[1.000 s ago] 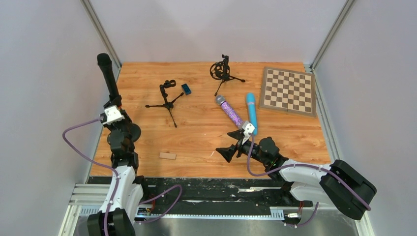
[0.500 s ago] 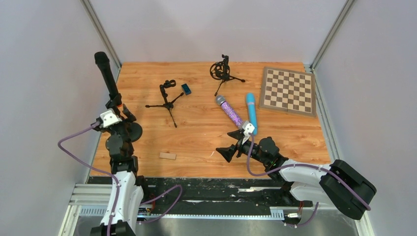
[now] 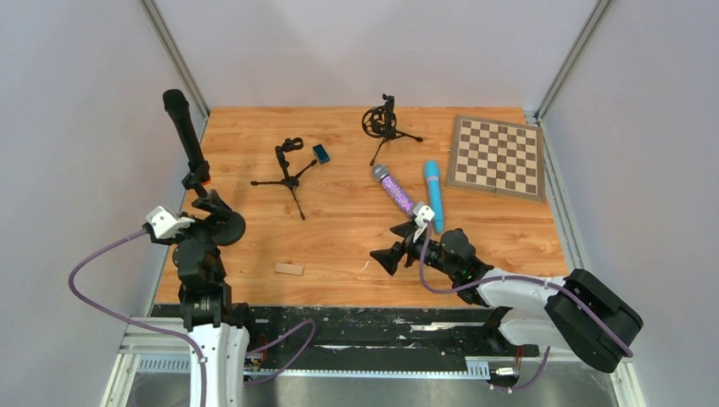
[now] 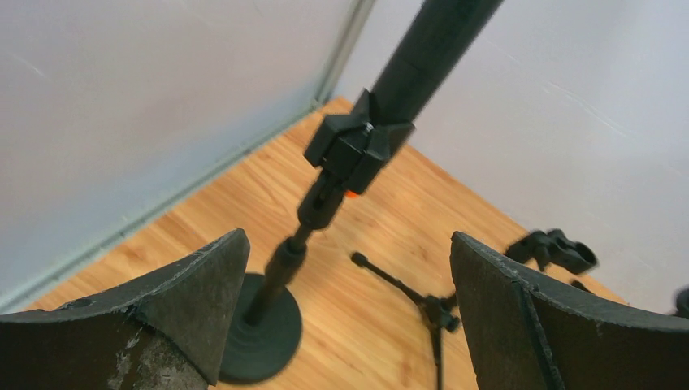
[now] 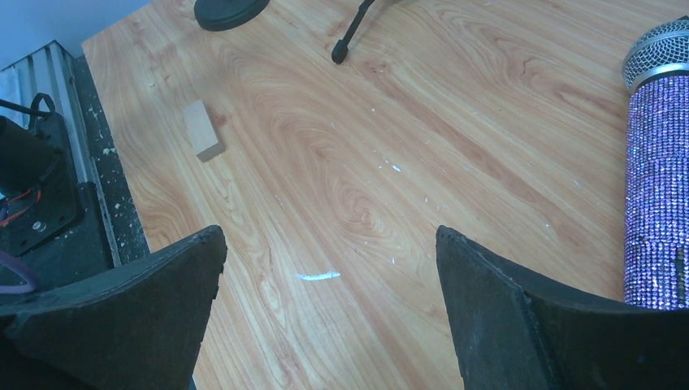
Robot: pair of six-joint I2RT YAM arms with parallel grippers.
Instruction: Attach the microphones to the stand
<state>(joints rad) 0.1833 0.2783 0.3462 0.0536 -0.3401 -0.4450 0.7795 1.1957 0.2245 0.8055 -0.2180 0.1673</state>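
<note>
The black microphone [image 3: 175, 119] with an orange end stands tilted in the clip [image 4: 355, 146] of a round-based stand [image 3: 225, 227] at the table's left edge. My left gripper [image 3: 212, 209] is open just in front of that stand, touching nothing; its wrist view shows the stand's pole and base [image 4: 260, 333] between the spread fingers. The purple glitter microphone [image 3: 394, 191] and the light blue microphone [image 3: 434, 191] lie side by side mid-table. My right gripper [image 3: 392, 246] is open near the purple one's handle end, holding nothing. The purple microphone [image 5: 658, 187] appears at the right edge of the right wrist view.
An empty tripod stand [image 3: 290, 170] stands left of centre, with a small blue object [image 3: 320, 153] beside it. A tripod with a ring mount [image 3: 381, 123] is at the back. A chessboard [image 3: 496, 155] lies back right. A small wooden block [image 3: 288, 269] lies near the front.
My left gripper opened, let go of the black microphone and drew back toward the near edge. The microphone stays in its stand. My right gripper edged slightly forward.
</note>
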